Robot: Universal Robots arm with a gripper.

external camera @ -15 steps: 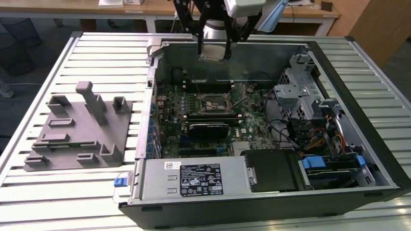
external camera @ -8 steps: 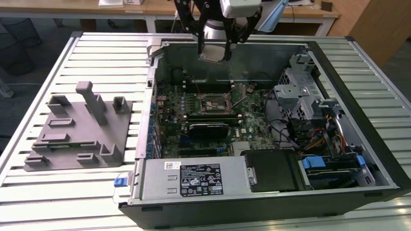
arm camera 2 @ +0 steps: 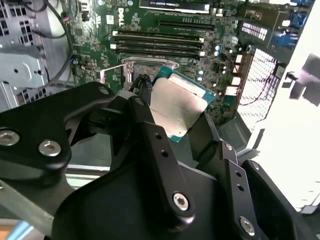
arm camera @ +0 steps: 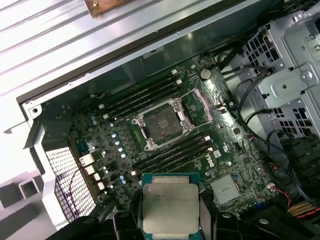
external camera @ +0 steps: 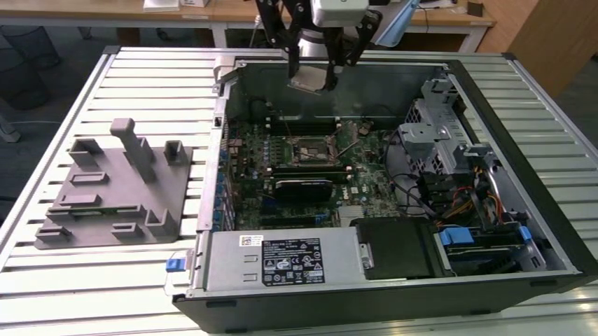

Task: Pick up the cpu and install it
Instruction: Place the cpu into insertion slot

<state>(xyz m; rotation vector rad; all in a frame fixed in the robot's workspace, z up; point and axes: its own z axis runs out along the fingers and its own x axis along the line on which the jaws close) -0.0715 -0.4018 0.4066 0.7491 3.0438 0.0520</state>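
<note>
— How does the gripper (arm camera 2: 176, 114) stand?
— Its two black fingers (arm camera 2: 147, 130) are closed in on the cpu (arm camera: 170, 206), one on each opposite edge. The silvery top of the chip shows in both wrist views, and in the exterior view it looks a little tilted.
— So the picking is done?
— I judge yes. The cpu hangs in the air above the open computer case (external camera: 486, 98) and touches nothing but the fingers. The step in hand is the carrying toward the socket (arm camera: 161, 123).
— And the socket?
— It sits lower, on the green motherboard (arm camera: 117, 150), between the rows of memory slots (arm camera: 145, 97). Its metal frame seems folded open to one side. By my reading the chip is not yet over it.
— What does the seating ask for?
— In my opinion, the chip must be square to the socket, level, and laid in without force. Farther off, the grey tray (external camera: 112, 203) stands on the slatted table (external camera: 150, 77).
</note>
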